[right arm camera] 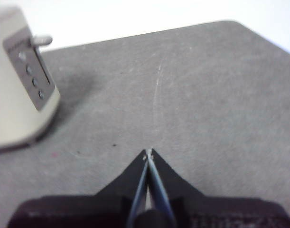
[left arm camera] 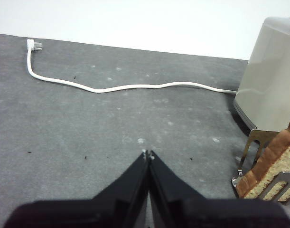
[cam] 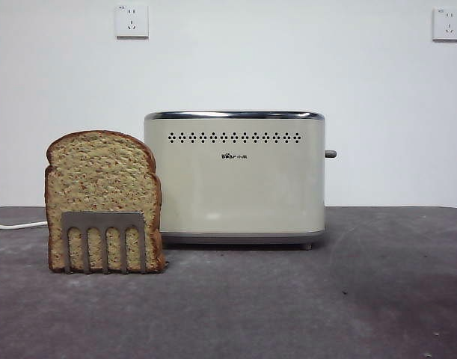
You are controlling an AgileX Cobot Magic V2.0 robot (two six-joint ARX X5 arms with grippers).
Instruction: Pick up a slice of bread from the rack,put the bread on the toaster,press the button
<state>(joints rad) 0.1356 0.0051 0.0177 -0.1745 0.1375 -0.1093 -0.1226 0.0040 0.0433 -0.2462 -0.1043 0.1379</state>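
Note:
The slice of bread [cam: 99,179] stands upright in the small silver rack [cam: 105,239] at the front left. The cream toaster [cam: 234,179] stands behind and to the right of it, with the grey button [cam: 330,154] sticking out of its right end. My left gripper [left arm camera: 147,154] is shut and empty above the table; its view catches the rack [left arm camera: 251,152], the bread [left arm camera: 277,156] and the toaster [left arm camera: 273,80] at the edge. My right gripper [right arm camera: 148,152] is shut and empty beside the toaster's end [right arm camera: 16,85], where the button [right arm camera: 42,41] shows. Neither gripper shows in the front view.
A white power cord [left arm camera: 116,87] with a plug [left arm camera: 34,45] lies across the grey table [cam: 288,299] behind the rack. Two white wall sockets [cam: 132,21] hang on the wall behind.

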